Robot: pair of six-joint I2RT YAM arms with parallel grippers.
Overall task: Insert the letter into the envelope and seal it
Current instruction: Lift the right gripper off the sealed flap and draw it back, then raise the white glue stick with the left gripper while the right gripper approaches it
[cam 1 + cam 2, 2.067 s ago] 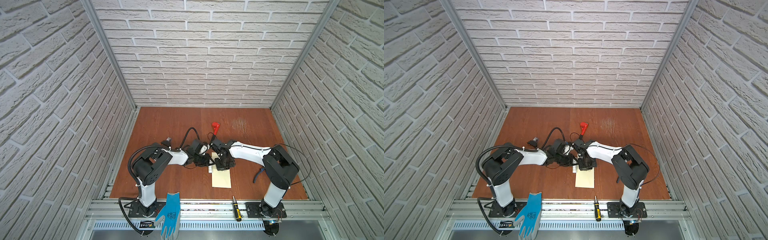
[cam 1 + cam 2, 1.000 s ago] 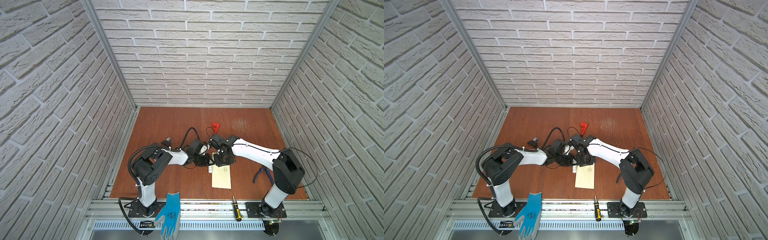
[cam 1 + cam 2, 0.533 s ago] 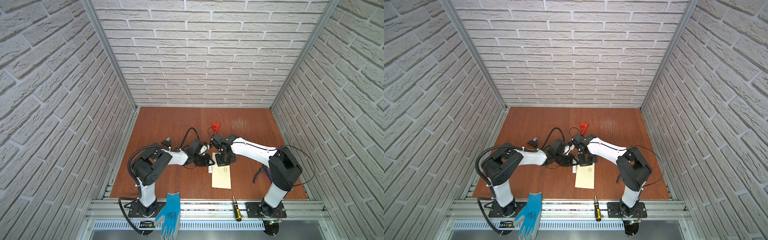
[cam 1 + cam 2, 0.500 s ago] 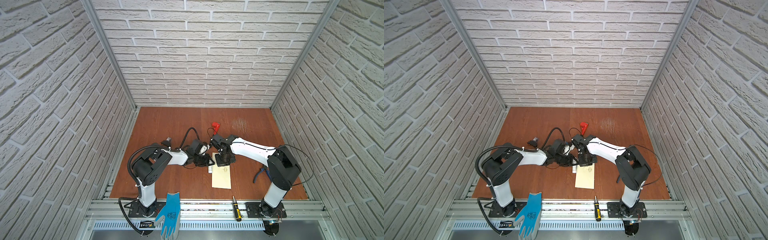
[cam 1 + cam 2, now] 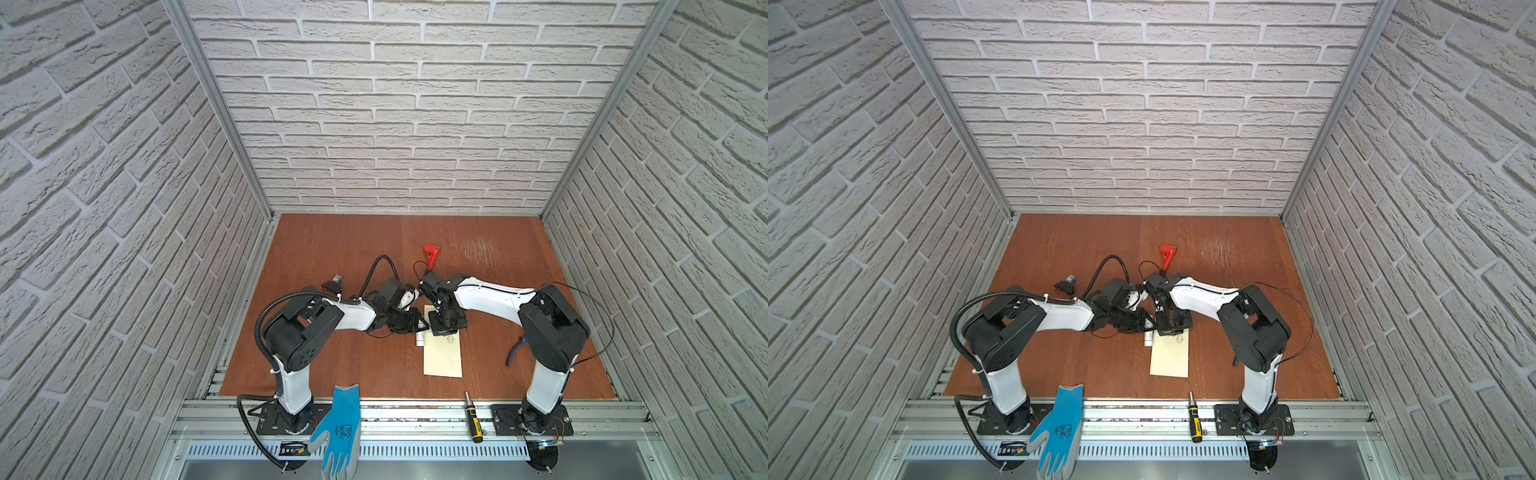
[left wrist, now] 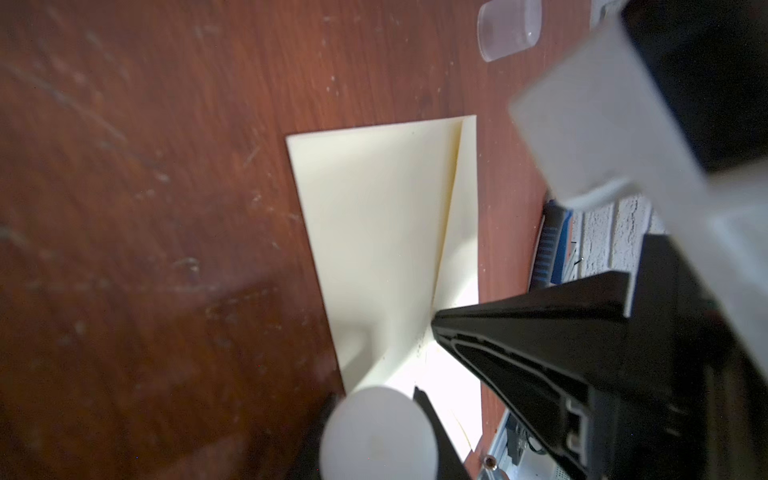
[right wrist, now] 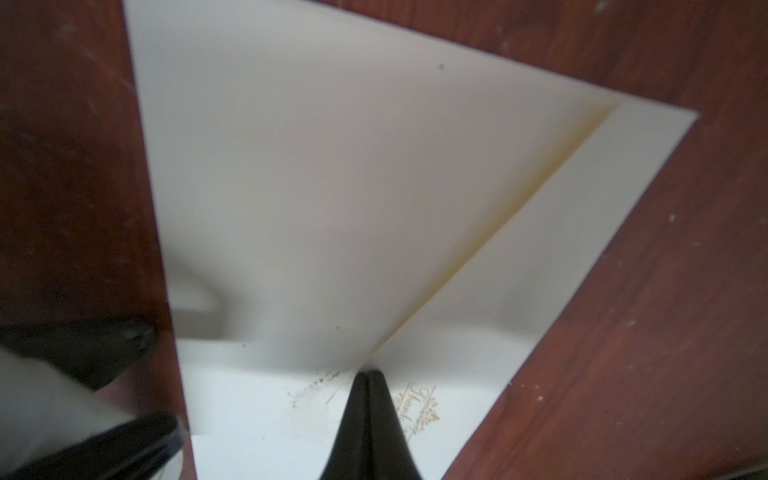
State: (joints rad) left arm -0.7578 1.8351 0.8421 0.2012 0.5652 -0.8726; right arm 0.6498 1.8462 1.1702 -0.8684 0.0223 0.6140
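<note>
The cream envelope [image 5: 443, 355] [image 5: 1170, 355] lies flat on the wooden table, its pointed flap folded down in the right wrist view [image 7: 332, 187]. My right gripper [image 7: 368, 376] [image 5: 444, 328] is shut, and its tips rest on the envelope at the flap's point, beside a gold printed mark. My left gripper [image 6: 374, 397] [image 5: 409, 326] is shut on a white glue stick [image 6: 378, 436] [image 5: 420, 338] beside the middle of the envelope's left edge. The letter shows in no view.
A clear cap [image 6: 509, 29] lies on the table past the envelope. A red clamp [image 5: 431, 254] sits behind the grippers and pliers [image 5: 515, 353] by the right arm's base. A blue glove [image 5: 338, 432] and a screwdriver [image 5: 473, 422] rest on the front rail.
My right gripper's jaws have closed over the envelope, and that arm's elbow has shifted a little. The left arm and the glue stick have stayed put.
</note>
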